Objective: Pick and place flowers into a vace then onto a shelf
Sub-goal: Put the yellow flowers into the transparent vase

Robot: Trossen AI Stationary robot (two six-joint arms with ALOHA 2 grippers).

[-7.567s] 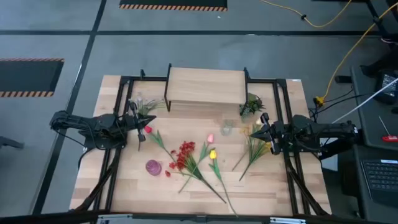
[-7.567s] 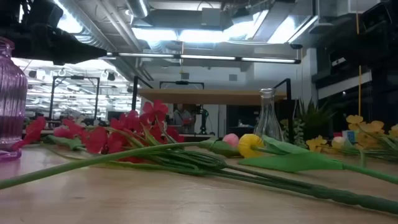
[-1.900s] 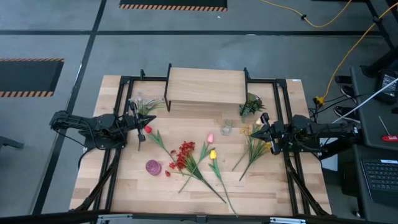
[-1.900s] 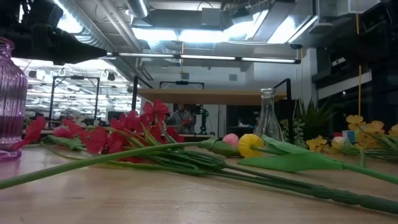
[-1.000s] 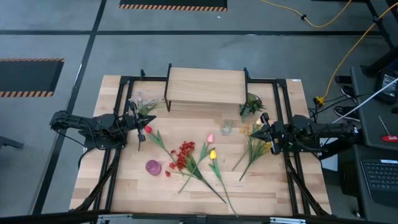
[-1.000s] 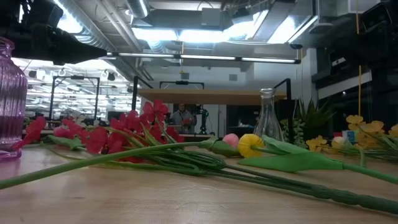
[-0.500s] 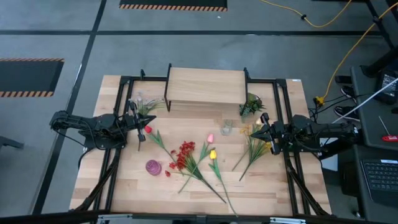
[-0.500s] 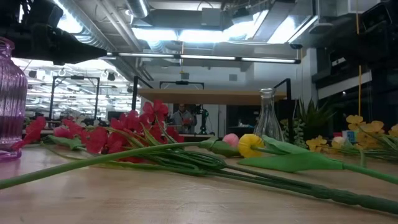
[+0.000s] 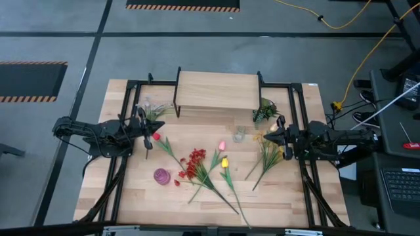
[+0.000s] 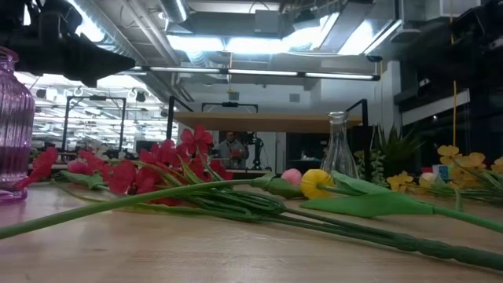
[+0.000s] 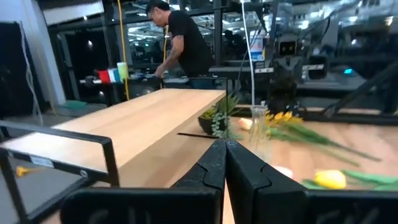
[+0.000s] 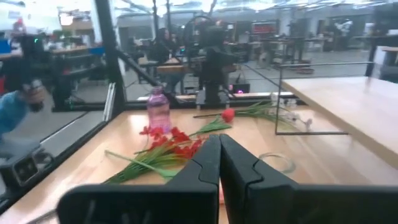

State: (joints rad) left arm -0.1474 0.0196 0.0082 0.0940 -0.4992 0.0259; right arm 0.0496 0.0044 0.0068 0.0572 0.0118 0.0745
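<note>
flowers lie loose across the middle of the desk (image 9: pixel 138 196), none picked up yet: a red tulip (image 9: pixel 156 137) near the left side, a red berry spray (image 9: pixel 194 162) in the centre, a pink tulip (image 9: pixel 222 145) and a yellow tulip (image 9: pixel 224 162) just beside it with their green stalks crossing toward the near edge, and a bunch of small yellow blossoms (image 9: pixel 270 152) on the right. spread flat and mostly apart like this, each stalk looks reachable from above without dragging its neighbours, though the central stalks overlap and may tug one another.

a purple vase (image 9: pixel 161 176) stands upright near the left front and a clear glass vase (image 9: pixel 240 134) stands upright nearer the shelf (image 9: pixel 216 90), which sits at the far edge with its top board bare. a small potted plant (image 9: pixel 265 110) stands by the shelf's right leg.

the left gripper (image 9: pixel 142 126) hangs over the left side, close to the red tulip, its jaws pressed together on nothing, as the left wrist view shows. the right gripper (image 9: pixel 275 136) hangs over the yellow blossoms, jaws likewise together and empty. each arm seems parked next to the stems on its own side, so either could start; the jaws would need to part first.
</note>
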